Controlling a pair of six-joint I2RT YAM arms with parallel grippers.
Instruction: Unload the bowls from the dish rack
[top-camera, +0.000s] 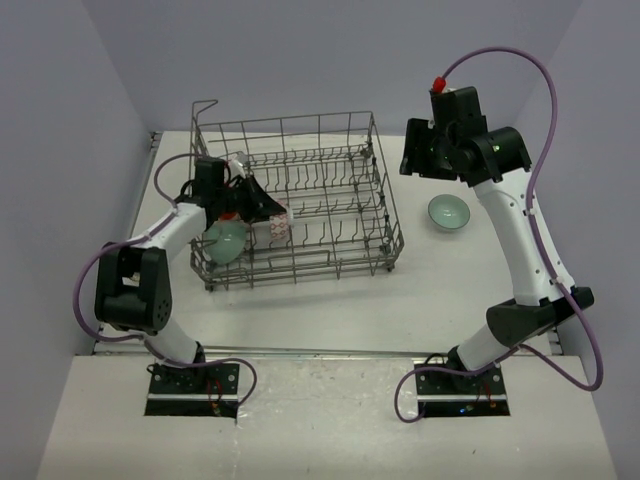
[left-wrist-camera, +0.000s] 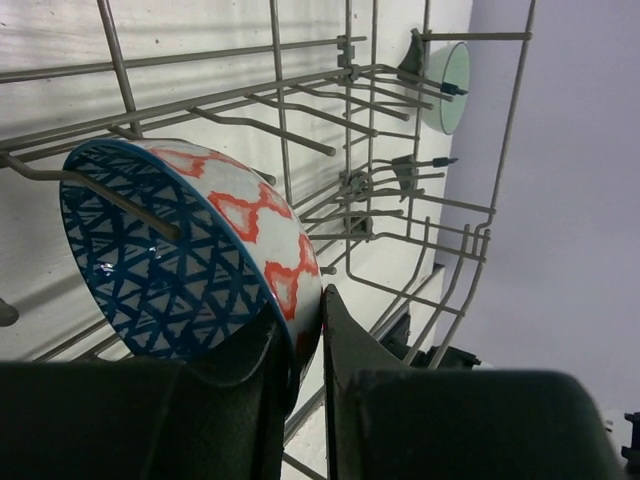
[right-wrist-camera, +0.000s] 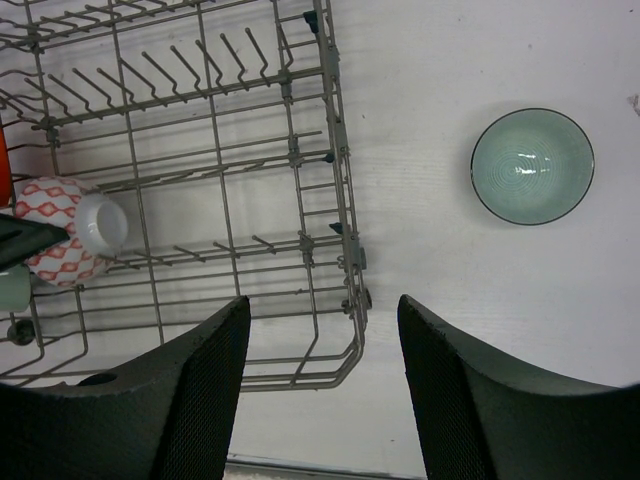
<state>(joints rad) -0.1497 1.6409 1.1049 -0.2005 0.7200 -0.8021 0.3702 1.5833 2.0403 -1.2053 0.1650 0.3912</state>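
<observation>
Left tool (left-wrist-camera: 305, 335) is clamped on the rim of the red-patterned bowl (left-wrist-camera: 190, 250), one finger inside its blue-latticed interior and one outside. The bowl stands on edge among the tines at the 9 o'clock end of the dish rack (top-camera: 330, 200), with a mint-green bowl (top-camera: 225, 242) just beside it. Right tool (right-wrist-camera: 322, 310) hangs with fingers wide apart, gripping nothing, above the surface (top-camera: 330, 310) at the rack's 3 o'clock side, where a second mint-green bowl (top-camera: 449, 212) sits upright outside the rack.

Both the left arm (top-camera: 170, 232) and the right arm (top-camera: 512, 228) have white links and black joints, with purple cables (top-camera: 79, 290) (one per arm). The right gripper (right-wrist-camera: 322, 305) is black.
</observation>
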